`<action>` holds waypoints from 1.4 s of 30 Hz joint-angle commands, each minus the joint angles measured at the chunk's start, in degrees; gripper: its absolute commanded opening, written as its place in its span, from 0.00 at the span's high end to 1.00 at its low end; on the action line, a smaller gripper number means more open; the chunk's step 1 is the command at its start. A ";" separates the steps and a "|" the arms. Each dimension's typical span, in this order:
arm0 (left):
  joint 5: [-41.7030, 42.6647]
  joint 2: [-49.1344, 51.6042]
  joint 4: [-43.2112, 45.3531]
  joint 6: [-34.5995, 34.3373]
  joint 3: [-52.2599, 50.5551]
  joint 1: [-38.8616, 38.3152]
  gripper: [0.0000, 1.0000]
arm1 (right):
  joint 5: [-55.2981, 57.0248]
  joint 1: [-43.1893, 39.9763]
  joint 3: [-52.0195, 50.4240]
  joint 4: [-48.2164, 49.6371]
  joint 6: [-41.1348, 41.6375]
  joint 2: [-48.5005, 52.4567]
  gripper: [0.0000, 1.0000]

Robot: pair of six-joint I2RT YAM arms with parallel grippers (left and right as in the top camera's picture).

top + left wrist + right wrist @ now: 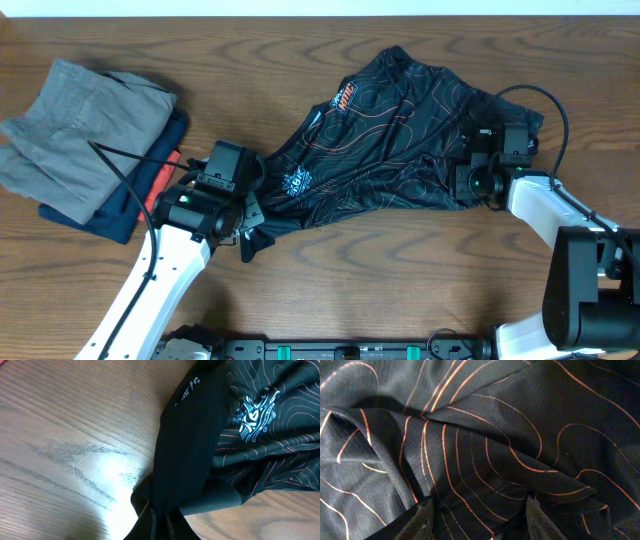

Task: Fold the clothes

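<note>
The black jersey point(390, 130) with thin orange contour lines lies bunched across the table's middle, with an orange-white logo and a white badge showing. My left gripper point(245, 235) is shut on the jersey's lower left corner; the left wrist view shows black cloth point(185, 455) pinched between the fingers point(161, 522) well above the wood. My right gripper point(480, 185) sits at the jersey's right edge. In the right wrist view its fingers point(479, 517) are spread apart, with folds of the jersey point(485, 445) lying between and under them.
A pile of folded garments stands at the left: a grey one point(80, 130) on top of a navy one point(120, 215) and an orange-red one point(160, 180). A black cable point(120, 170) runs over the pile. Bare wood shows in front.
</note>
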 commanded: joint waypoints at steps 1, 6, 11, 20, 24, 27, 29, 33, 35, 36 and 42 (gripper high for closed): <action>-0.48 0.04 -0.35 0.74 -0.11 0.28 0.93 | 0.72 0.50 -0.98 -2.25 -0.24 0.92 0.44; -0.48 0.04 -0.33 0.76 -0.11 0.28 0.93 | 0.61 0.52 -0.98 -3.10 0.59 0.92 0.49; -0.48 0.04 -0.33 0.76 -0.11 0.28 0.93 | -3.45 0.98 -0.61 -4.76 0.61 0.35 0.41; -0.48 0.04 -0.33 0.76 -0.11 0.28 0.93 | -4.90 3.54 0.11 -5.95 -2.89 -2.62 0.43; -0.48 0.04 -0.33 0.76 -0.11 0.28 0.93 | -1.44 5.44 0.15 -5.62 -3.41 -3.13 0.42; -0.48 0.04 -0.33 0.76 -0.11 0.28 0.93 | 1.11 6.43 0.22 -5.33 -2.71 -3.19 0.40; -0.48 0.04 -0.35 0.76 -0.11 0.28 0.93 | 1.11 6.47 0.28 -4.81 -2.64 -3.23 0.39; -0.48 0.04 -0.33 0.76 -0.11 0.28 0.93 | 1.29 6.45 0.33 -4.94 -2.23 -3.21 0.49; -0.48 0.04 -0.35 0.76 -0.11 0.28 0.93 | 3.54 6.45 0.33 -5.14 -0.26 -3.21 0.57; -0.48 0.04 -0.37 0.76 -0.11 0.28 0.93 | 4.61 6.45 0.33 -5.18 0.44 -3.21 0.61; -0.48 0.04 -0.37 0.76 -0.11 0.28 0.93 | 5.64 6.47 0.33 -5.20 1.29 -3.21 0.69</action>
